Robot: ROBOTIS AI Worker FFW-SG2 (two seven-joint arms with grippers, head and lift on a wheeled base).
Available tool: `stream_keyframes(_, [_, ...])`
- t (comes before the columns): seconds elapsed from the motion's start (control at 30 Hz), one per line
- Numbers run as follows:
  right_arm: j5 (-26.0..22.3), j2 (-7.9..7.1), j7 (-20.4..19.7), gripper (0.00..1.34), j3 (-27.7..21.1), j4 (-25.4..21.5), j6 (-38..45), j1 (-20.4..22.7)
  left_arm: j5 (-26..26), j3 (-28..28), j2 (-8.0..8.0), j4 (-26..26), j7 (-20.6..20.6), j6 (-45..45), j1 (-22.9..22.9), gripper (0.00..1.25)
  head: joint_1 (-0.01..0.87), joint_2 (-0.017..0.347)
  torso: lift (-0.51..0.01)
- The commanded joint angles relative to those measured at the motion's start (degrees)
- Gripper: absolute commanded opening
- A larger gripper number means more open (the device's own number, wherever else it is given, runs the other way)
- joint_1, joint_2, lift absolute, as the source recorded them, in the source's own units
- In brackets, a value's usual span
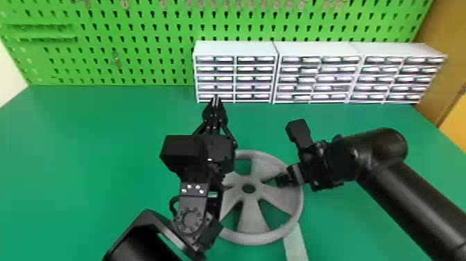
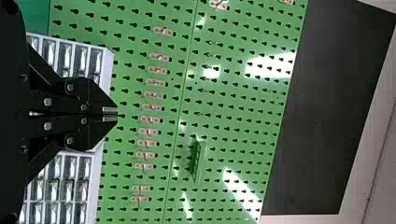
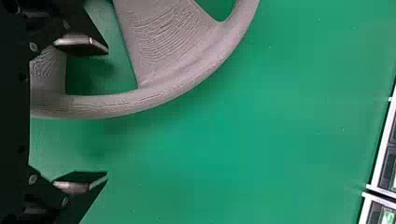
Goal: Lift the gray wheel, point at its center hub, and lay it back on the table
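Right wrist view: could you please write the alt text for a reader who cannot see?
The robot's black right hand is open, fingers on either side of a gray spoked wheel's rim, over a green table. White drawer cabinets show partly.

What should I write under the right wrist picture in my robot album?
The right gripper is open, one finger on each side of the gray wheel's rim.

Can't read any words, numbers or signs here, tbh. The fronts on the drawer units (image 1: 235,74) just beyond the left hand (image 1: 215,101) are too small to make out.
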Motion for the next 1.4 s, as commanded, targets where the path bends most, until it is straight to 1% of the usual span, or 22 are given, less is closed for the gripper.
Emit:
stream_keyframes(0.0, [-0.21,0.00,-0.01,1.21,0.01,0.21,-0.21,0.00,0.00,0.00,0.00,0.00,0.00,0.00,0.00,0.06,0.692,0.048,-0.096])
stream_keyframes(0.07, [-0.21,0.00,-0.01,1.25,0.01,0.30,-0.21,-0.09,0.00,0.00,0.00,0.00,0.00,0.00,0.00,0.06,0.692,0.048,-0.096])
stream_keyframes(0.53, [-0.30,0.09,-0.01,1.25,-0.69,0.65,-0.73,0.00,0.44,0.18,0.00,0.00,0.00,0.00,-0.09,0.06,0.692,0.048,-0.096])
stream_keyframes(0.83, [-0.48,0.26,0.61,1.25,-3.86,0.65,-1.26,0.70,0.61,0.79,0.00,0.00,0.00,0.00,0.44,0.08,0.692,0.048,-0.096])
stream_keyframes(1.0, [0.93,0.44,2.37,1.25,-6.76,0.21,-2.23,1.75,1.49,1.94,-0.09,0.00,0.00,0.00,1.14,0.10,0.692,0.048,-0.096])
stream_keyframes(1.2, [4.89,1.14,5.62,1.24,-10.71,-1.11,-4.43,3.25,1.49,3.78,-0.09,-0.09,0.00,0.09,1.67,0.10,0.692,0.048,-0.096])
stream_keyframes(1.3, [6.12,1.32,7.99,1.24,-12.56,-1.29,-6.53,3.86,1.93,4.75,-0.09,-0.09,0.00,0.09,2.02,0.11,0.692,0.048,-0.096])
stream_keyframes(1.37, [8.05,1.41,10.45,1.24,-13.44,-1.55,-8.38,4.30,1.76,5.63,-0.09,-0.09,0.00,0.09,2.29,0.11,0.692,0.048,-0.096])
